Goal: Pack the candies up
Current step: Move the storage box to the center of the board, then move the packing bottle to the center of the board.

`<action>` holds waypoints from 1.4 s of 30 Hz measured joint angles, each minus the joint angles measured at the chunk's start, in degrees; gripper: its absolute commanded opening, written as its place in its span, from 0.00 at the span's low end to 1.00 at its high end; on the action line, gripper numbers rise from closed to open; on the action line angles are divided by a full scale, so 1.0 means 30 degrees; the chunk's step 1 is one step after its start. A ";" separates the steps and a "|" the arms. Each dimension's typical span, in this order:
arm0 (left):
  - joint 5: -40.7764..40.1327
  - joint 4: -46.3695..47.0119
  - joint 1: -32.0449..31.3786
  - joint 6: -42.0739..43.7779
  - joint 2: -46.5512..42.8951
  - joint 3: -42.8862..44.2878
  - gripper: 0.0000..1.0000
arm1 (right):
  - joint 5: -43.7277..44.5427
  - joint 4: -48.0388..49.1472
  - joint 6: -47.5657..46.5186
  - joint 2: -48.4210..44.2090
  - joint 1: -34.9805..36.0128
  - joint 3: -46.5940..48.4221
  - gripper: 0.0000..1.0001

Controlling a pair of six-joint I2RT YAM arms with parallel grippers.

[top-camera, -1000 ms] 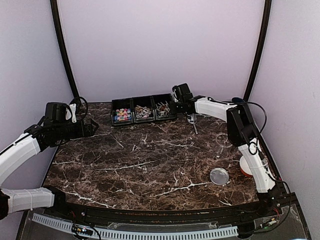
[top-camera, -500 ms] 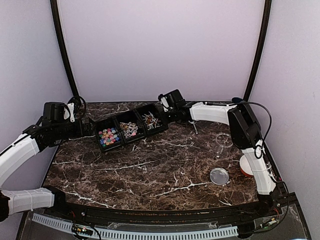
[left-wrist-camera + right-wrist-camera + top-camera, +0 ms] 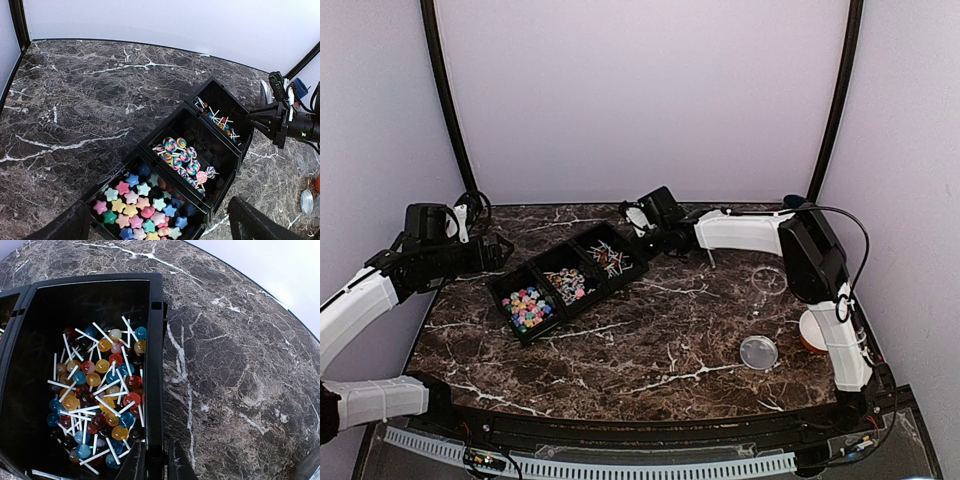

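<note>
The black three-compartment tray point(image 3: 582, 262) lies slanted on the marble table. Its compartments hold candies: pastel stars point(image 3: 137, 202), swirl lollipops point(image 3: 182, 160) and small ball lollipops point(image 3: 95, 390). My right gripper point(image 3: 156, 460) is shut on the tray's right wall point(image 3: 156, 365), one finger inside and one outside; in the top view it point(image 3: 642, 240) is at the tray's far end. My left gripper point(image 3: 155, 235) is open, held well above the table, not around the tray. In the top view it point(image 3: 492, 252) is just left of the tray.
A clear round jar point(image 3: 767, 282) and a clear lid point(image 3: 758, 352) lie at the right of the table. An orange and white container point(image 3: 812, 330) stands behind the right arm. A scoop point(image 3: 705, 245) lies near the back. Black frame posts stand at both sides.
The right gripper has dragged the tray forward and to the left, turning it so its left end swings toward the front. The left arm has hardly moved.
</note>
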 measured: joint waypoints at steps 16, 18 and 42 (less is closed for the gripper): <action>0.0517 0.0044 0.0000 -0.0102 0.0022 -0.0015 0.99 | 0.2798 -0.1377 0.0109 -0.2055 0.0240 -0.2397 0.89; 0.0568 0.0051 0.0000 -0.0146 0.0022 -0.0029 0.99 | 0.3701 -0.1406 0.0372 -0.3563 0.0226 -0.3570 0.93; 0.1406 0.0175 0.0109 -0.0291 0.0066 -0.0044 0.99 | 0.6623 -0.3563 1.0491 -1.8644 -0.4881 -1.7078 0.95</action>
